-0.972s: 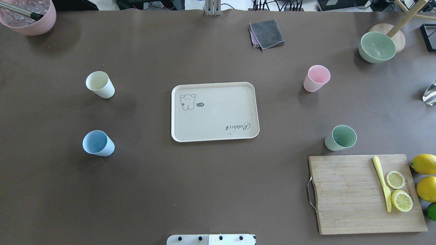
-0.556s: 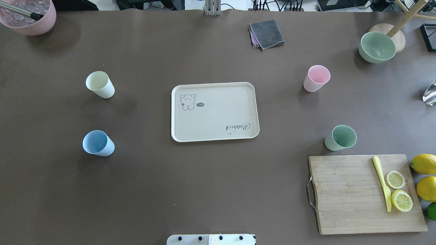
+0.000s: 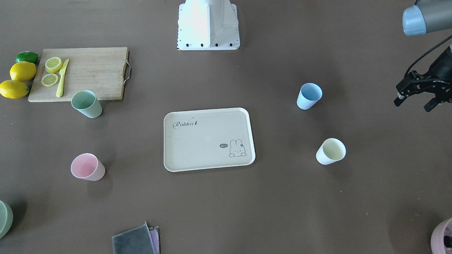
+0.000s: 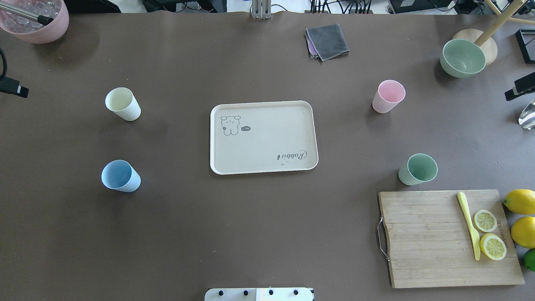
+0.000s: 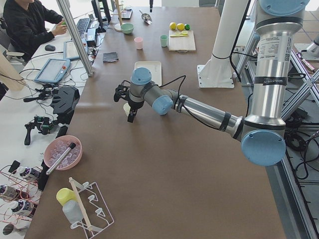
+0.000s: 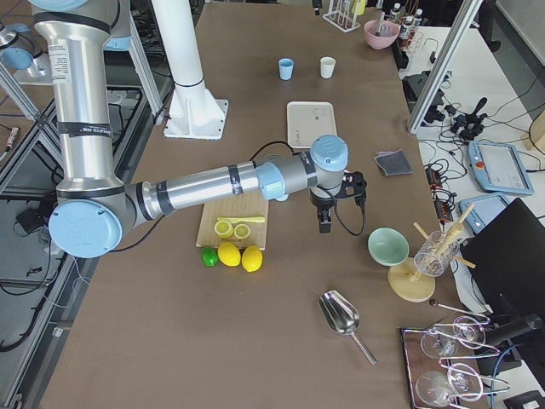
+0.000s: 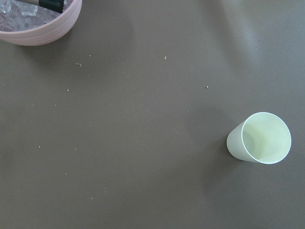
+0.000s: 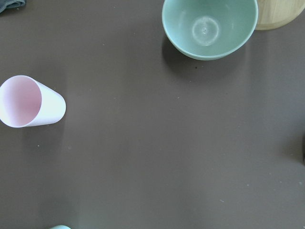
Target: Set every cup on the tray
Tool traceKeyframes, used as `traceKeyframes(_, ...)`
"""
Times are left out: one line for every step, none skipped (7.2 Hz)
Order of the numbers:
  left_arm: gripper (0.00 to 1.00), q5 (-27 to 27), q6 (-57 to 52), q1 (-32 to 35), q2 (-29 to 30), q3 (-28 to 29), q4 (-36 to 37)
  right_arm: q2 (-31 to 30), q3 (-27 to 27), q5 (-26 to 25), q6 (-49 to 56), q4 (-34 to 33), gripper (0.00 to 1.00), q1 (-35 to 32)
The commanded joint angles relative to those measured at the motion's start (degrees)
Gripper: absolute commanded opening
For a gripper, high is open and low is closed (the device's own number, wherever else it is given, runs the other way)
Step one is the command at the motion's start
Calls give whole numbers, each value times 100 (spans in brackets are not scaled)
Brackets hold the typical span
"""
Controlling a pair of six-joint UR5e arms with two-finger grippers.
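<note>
Standing upright on the table [image 4: 267,234], all four cups are off the tray [image 4: 267,142] and well apart from it. The tray lies flat at the table centre, with nothing on it.

Cup positions, with near meaning the robot's side:
- Cream cup [image 4: 122,103]: far left.
- Blue cup [image 4: 120,176]: near left.
- Pink cup [image 4: 388,96]: far right.
- Green cup [image 4: 417,169]: near right, just beside the far edge of the cutting board [image 4: 426,238].

Left gripper [image 3: 414,104]: hangs above the left end of the table, to the left of the cream cup and apart from it. Its fingers are spread and hold nothing. Its wrist camera looks down on the cream cup and part of the pink bowl [image 4: 54,31].

Right gripper [image 4: 519,88]: sits at the right end of the table, near the green bowl [image 4: 462,57] and well right of the pink cup. Only a fragment shows from overhead, but its fingers are spread.
</note>
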State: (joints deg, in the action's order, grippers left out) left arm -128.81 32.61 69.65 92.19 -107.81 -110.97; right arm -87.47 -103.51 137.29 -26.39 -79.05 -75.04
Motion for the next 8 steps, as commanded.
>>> traceKeyframes(98,23,184,-101,1,-100,-12,-6,-204,-430,-1172,644,100,995)
traceKeyframes(98,23,184,-101,-8,-118,-12,-15,-414,-536,-1445,645,100,1409)
traceKeyframes(98,23,184,-101,-17,-144,-12,-24,-590,-589,-1883,654,100,1787)
traceKeyframes(97,32,184,-101,-26,-144,-12,-24,-626,-798,-1931,654,100,2086)
traceKeyframes(98,32,184,-101,-8,-135,-4,-68,-627,-879,-1931,654,100,2229)
traceKeyframes(98,32,184,-101,1,-127,-12,-155,-627,-888,-1931,654,100,2308)
traceKeyframes(98,32,184,-101,1,-144,-4,-260,-618,-906,-1931,654,100,2405)
traceKeyframes(98,23,184,-101,1,-153,-12,-296,-583,-914,-1931,654,100,2458)
